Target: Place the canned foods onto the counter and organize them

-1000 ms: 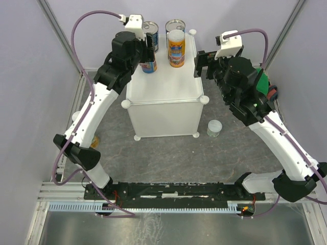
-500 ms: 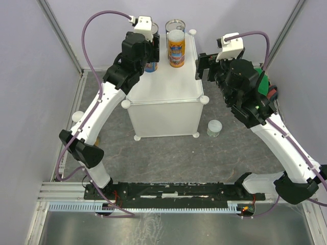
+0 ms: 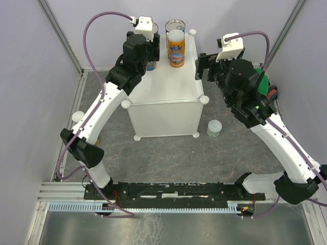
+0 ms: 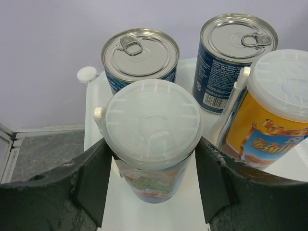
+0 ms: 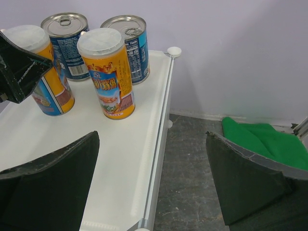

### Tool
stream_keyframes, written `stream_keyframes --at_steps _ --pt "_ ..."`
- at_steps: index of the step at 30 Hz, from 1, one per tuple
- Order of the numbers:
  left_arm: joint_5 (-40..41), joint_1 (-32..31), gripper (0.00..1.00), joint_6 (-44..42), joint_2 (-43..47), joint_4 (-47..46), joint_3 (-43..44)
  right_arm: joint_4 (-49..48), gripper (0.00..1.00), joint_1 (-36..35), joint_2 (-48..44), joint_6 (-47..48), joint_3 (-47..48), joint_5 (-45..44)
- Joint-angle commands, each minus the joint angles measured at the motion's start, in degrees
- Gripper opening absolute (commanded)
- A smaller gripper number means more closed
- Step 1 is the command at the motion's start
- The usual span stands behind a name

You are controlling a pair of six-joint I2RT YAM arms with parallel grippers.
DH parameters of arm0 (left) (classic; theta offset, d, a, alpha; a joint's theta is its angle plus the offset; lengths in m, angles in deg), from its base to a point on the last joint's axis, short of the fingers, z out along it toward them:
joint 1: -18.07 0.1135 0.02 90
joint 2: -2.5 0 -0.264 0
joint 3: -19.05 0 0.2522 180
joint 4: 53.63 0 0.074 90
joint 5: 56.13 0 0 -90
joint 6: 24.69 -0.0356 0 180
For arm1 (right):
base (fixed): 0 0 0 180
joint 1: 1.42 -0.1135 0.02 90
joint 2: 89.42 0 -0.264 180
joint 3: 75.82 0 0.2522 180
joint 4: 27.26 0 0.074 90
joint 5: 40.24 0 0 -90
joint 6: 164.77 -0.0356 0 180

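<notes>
Left wrist view: the left gripper (image 4: 150, 166) is seen clamped on a white-lidded can (image 4: 151, 122) with a colourful label, one dark finger pressed against each side. The can is held upright at the far end of the counter (image 4: 144, 216), and from the right wrist its base looks to be down on the white top. Just behind it a blue can (image 4: 140, 55) with a silver pull-tab top is stood, and a second blue can (image 4: 236, 53) is set beside that one. An orange can (image 4: 269, 110) with a white lid is placed to the right, just in front of the second blue can. The right gripper (image 5: 151, 190) is held wide apart over the counter's right edge, with nothing between its fingers. From above, a small white-lidded clear jar (image 3: 214, 127) is found on the grey floor (image 3: 168, 158), just beside the counter's near right corner. A green cloth (image 5: 260, 139) is spotted on the floor to the right.
</notes>
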Motion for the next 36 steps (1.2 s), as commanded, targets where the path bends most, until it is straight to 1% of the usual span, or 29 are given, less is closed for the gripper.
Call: stream_keyframes --at_steps 1,3,6,8,12,24,31,34,36 --pt "0.2 -0.2 0.29 -0.7 0.6 -10.2 1.7 -0.9 0.99 0.1 -0.7 -0.6 0.3 0.4" --pt "-0.4 -0.2 0.34 -0.1 0.3 -9.8 1.9 -0.9 0.99 0.1 -0.8 -0.5 0.3 0.4" --pt "0.0 -0.2 0.50 0.7 0.2 -9.1 2.2 -0.8 0.99 0.0 -0.9 -0.6 0.2 0.4" --pt "0.2 -0.2 0.57 1.1 0.3 -8.8 2.1 -0.8 0.99 0.1 -1.0 -0.6 0.2 0.5" --pt "1.3 -0.2 0.68 1.6 0.5 -7.9 2.1 -0.7 0.99 0.1 -1.0 -0.6 0.0 0.5" --pt "4.9 -0.2 0.89 2.6 1.7 -6.2 1.1 0.0 0.99 0.1 -1.7 -1.3 -0.3 0.7" --pt "5.2 -0.2 0.94 3.0 2.9 -6.1 1.5 0.4 0.99 0.0 -2.2 -1.5 -0.3 0.7" --pt "4.7 -0.3 0.99 3.7 3.7 -5.8 2.3 0.4 0.99 0.1 -2.4 -1.4 -0.4 0.7" --pt "4.2 -0.3 1.00 4.2 4.3 -5.2 3.4 0.5 0.99 0.0 -2.6 -1.4 -0.3 0.7"
